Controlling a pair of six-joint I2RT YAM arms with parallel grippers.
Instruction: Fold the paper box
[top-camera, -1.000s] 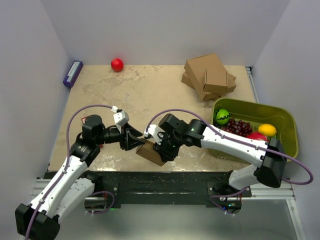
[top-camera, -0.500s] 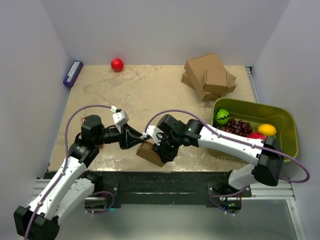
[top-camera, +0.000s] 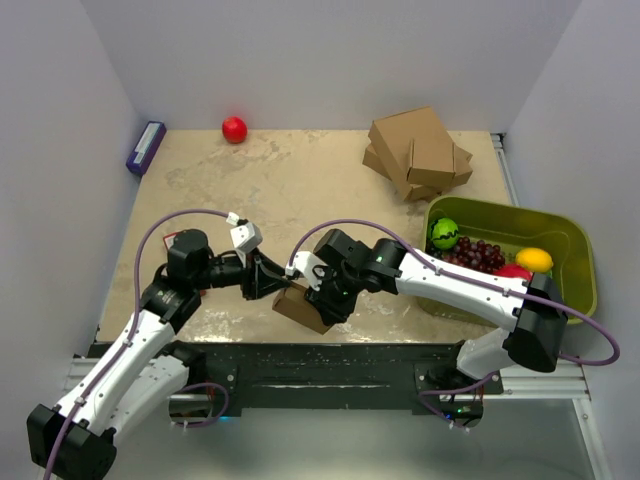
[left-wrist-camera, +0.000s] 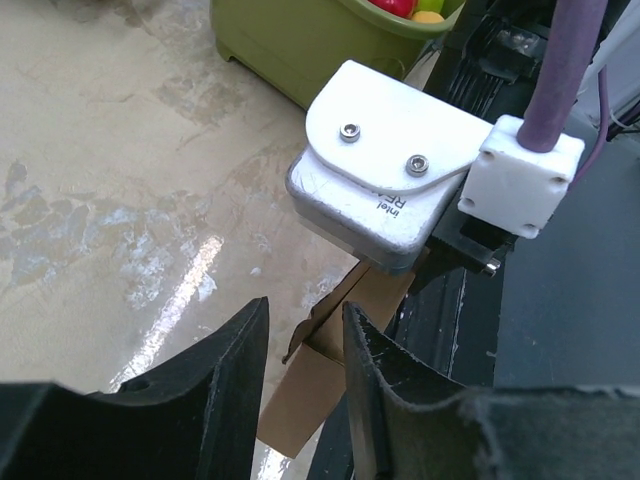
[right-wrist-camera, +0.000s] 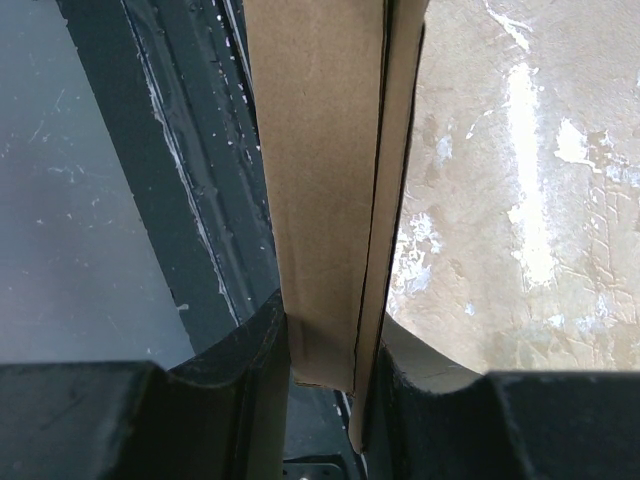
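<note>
1. Mottled beige table (top-camera: 300, 190): the work sits at lower centre of the top view
2. Black-fingered right gripper (right-wrist-camera: 325, 335) clamps the thin brown cardboard paper box (right-wrist-camera: 320, 150) edge-on
3. Black left gripper (left-wrist-camera: 305, 325) straddles a flap (left-wrist-camera: 365, 295); pinched or not, cannot tell
4. Mid-fold, I judge; next, press that flap along its crease

The 2 arms bend inward, wrists nearly meeting; the right gripper (right-wrist-camera: 322, 335) pinches the paper box (right-wrist-camera: 320, 150), the left gripper (left-wrist-camera: 305, 325) flanks its flap, grip unclear.
</note>
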